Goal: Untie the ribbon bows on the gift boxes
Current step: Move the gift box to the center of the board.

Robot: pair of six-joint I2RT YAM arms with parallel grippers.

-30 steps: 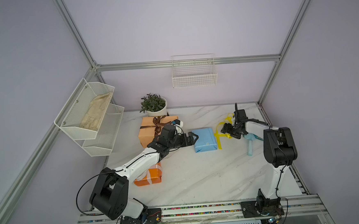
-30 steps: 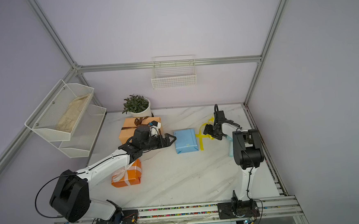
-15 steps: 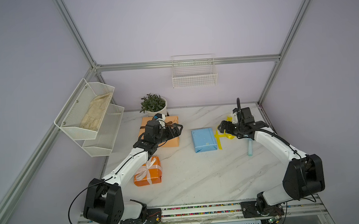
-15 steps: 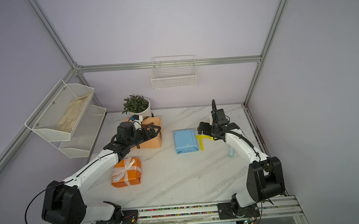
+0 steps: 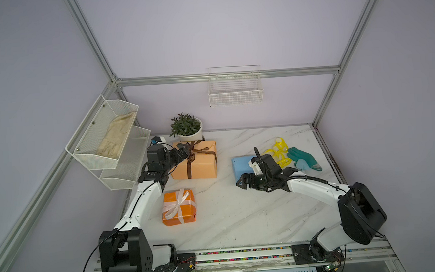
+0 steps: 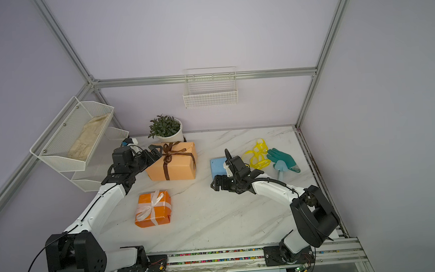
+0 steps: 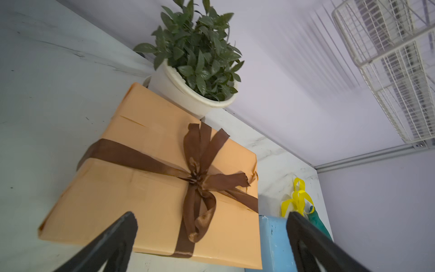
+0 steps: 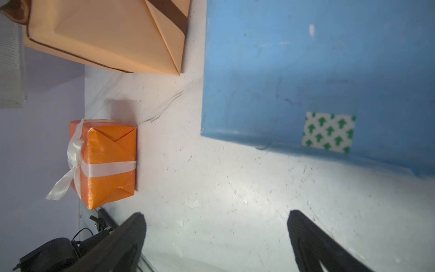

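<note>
Currently two of the three bows are tied. The dark brown ribbon bow (image 7: 200, 175) sits knotted on top of the large peach box (image 5: 203, 168), far left on the marble table (image 5: 229, 218), with its frayed tails spread out from the knot. My left gripper (image 5: 182, 152) hangs just left of that box well above the height of its top. Its jaws are spread wide and empty, and it points across at the bow. I judge it is lined up so that I can pinch a tail and pull the knot loose.

Nearer me on the left, the white ribbon bow (image 5: 177, 205) is tied on the small bright orange box (image 5: 187, 215), untouched.

Right of centre lies the light blue box (image 5: 240, 163) with no ribbon on it. The yellow ribbon (image 5: 279, 151) lies in loose loops on the table just right of it, so I take that one as done. My right gripper (image 5: 242, 183) hovers above bare table by the blue box's near edge, jaws wide, holding nothing, well apart from the left arm.

A teal glove (image 5: 301, 157) lies beside the yellow loops. A potted plant (image 5: 186, 128) stands just behind the peach box.
</note>
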